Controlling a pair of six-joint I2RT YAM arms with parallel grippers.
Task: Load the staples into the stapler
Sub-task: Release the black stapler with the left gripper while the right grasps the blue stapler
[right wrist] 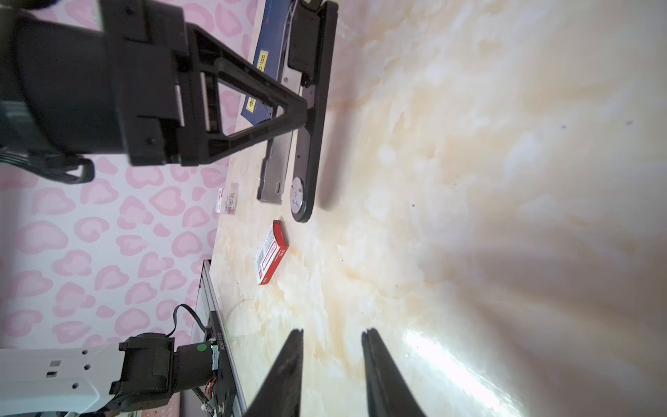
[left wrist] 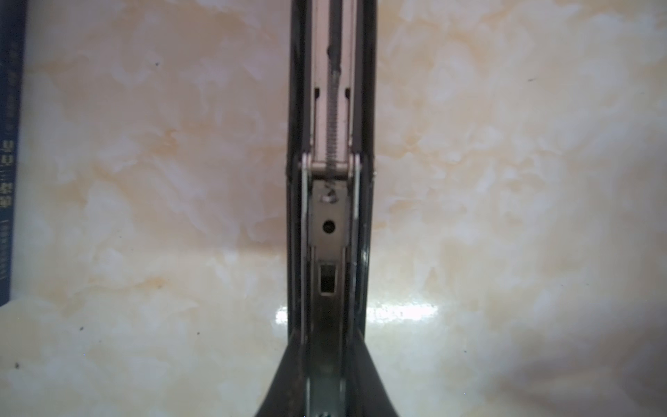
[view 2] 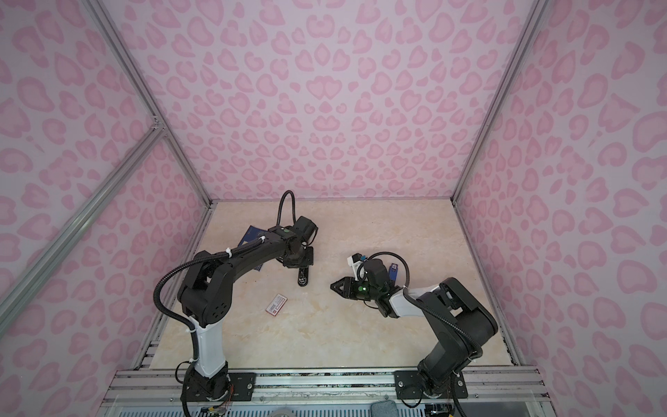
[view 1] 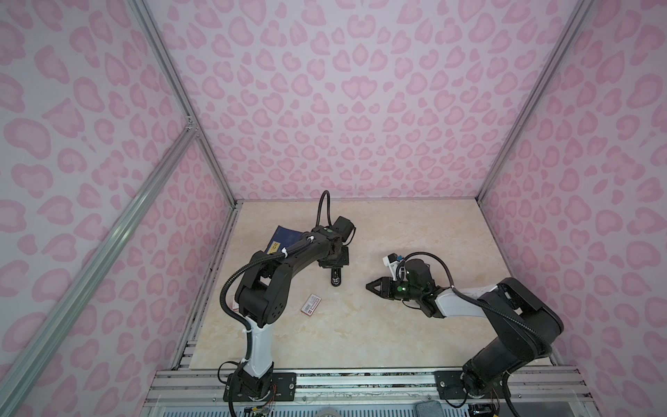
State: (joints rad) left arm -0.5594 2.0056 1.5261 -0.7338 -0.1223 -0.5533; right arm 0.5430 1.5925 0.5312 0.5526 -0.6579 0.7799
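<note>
**A:** Top views barely show the stapler (view 1: 335, 279), just its tip poking out under the left claw (left wrist: 327, 361). Anyone got more?

**B:** Yeah, the left arm (view 1: 285, 267) covers most of it + part of the blue book (view 1: 283, 242). Left wrist cam is way better: stapler's opened up, spring (left wrist: 332, 122) & metal channel (left wrist: 327, 224) showing, claw pinched on both sides of it, on the counter (view 1: 397, 234).

**A:** Right claw (right wrist: 332, 332)?

**B:** Its own cam shows fingers apart, nothing btwn them, over bare counter, well apart from the stapler.

**A:** Counts?

**B:** 1 stapler, 1 red/white box (view 1: 311, 305) near it, 1 blue book, 2 claws. Also a small printed scrap (right wrist: 227, 202) by the counter edge, half hidden behind the arm from above. Loose staples: can't pick them out in any view tbh.
</note>
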